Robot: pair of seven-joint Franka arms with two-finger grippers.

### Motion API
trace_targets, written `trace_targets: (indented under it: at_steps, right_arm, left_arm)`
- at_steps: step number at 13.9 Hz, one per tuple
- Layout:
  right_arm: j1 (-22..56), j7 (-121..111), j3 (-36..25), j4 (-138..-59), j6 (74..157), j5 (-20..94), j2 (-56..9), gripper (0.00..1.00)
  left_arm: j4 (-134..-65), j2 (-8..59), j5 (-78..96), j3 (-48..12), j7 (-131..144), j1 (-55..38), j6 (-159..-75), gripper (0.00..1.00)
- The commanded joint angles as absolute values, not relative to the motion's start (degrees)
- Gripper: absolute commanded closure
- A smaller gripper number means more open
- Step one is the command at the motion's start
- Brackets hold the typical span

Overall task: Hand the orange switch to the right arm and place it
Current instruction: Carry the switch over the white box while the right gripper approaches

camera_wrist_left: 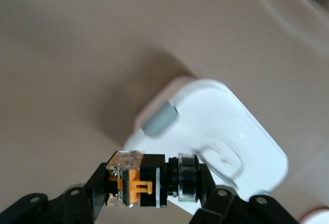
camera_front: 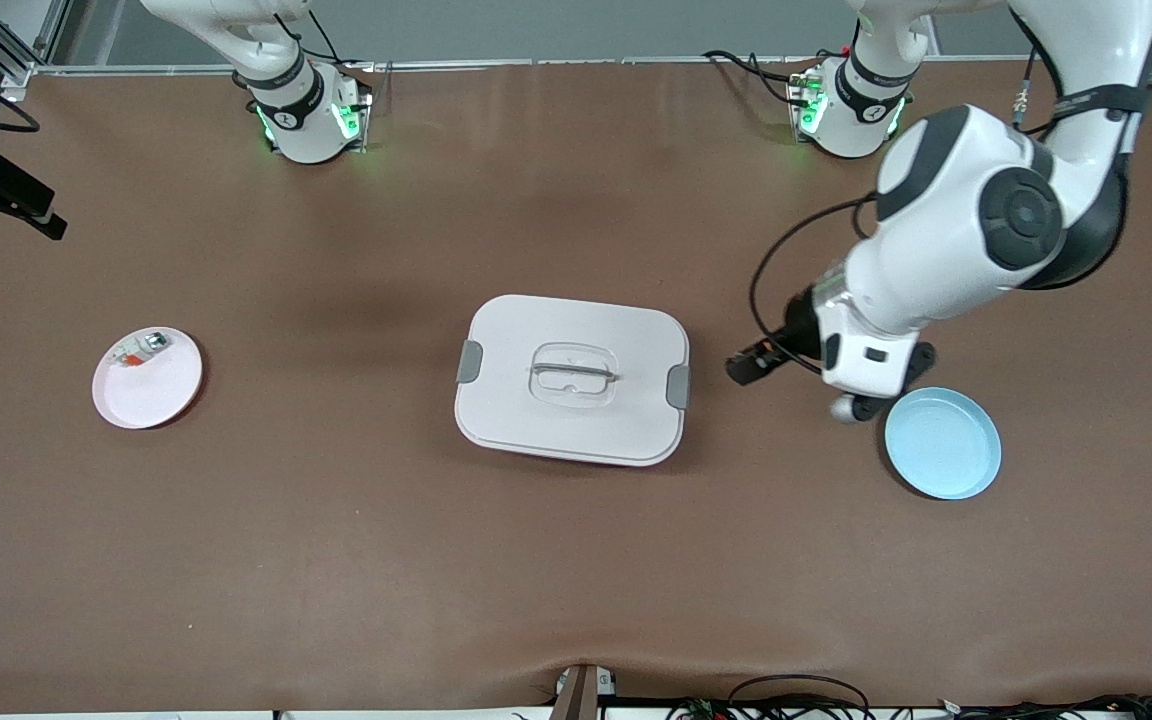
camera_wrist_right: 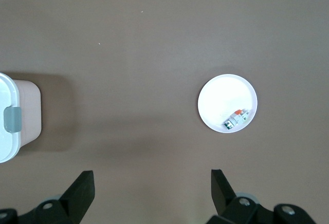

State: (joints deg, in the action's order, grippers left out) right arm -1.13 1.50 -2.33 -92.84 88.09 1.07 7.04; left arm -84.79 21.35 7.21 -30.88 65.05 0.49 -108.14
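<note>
Left hand is clenched on the orange switch, held sideways between the fingers; black body, orange band, clear end cap all show in the left wrist view. In the front view the left hand hangs above bare desk, between the white lidded box and the blue plate. Switch itself is too small to pick out from the front.

Right hand is released, fingers wide apart, nothing between them. It looks straight down on the desk near the white plate. The right arm waits up high; its gripper shows at the left edge of the front view, its base at about 11 o'clock from the box.

White plate sits at 9 o'clock from the box, toward the right arm's end of the desk. A small whitish part with a red-orange tab lies in it, at the rim.

Blue plate sits at roughly 4 o'clock from the box. Box lid is on, grey latches at both short ends.
</note>
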Motion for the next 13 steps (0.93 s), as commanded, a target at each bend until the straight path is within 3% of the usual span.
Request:
trace_targets:
  at_steps: [1,4,13]
  right_arm:
    - [-1.58,1.41,-1.76,-91.76,87.71,1.41,6.77,0.0]
    - [-1.41,1.32,-1.5,-91.49,87.71,1.41,6.59,0.0]
    - [4.91,-0.97,-1.32,-92.02,87.45,3.41,5.1,0.0]
  left_arm:
    - [-78.76,25.04,8.87,-31.02,74.76,-4.46,-107.22,1.0]
    - [-75.15,27.42,10.72,-30.94,86.01,-10.09,-108.8,1.0]
    - [-73.58,32.07,22.12,-31.46,102.92,-19.59,-124.97,1.0]
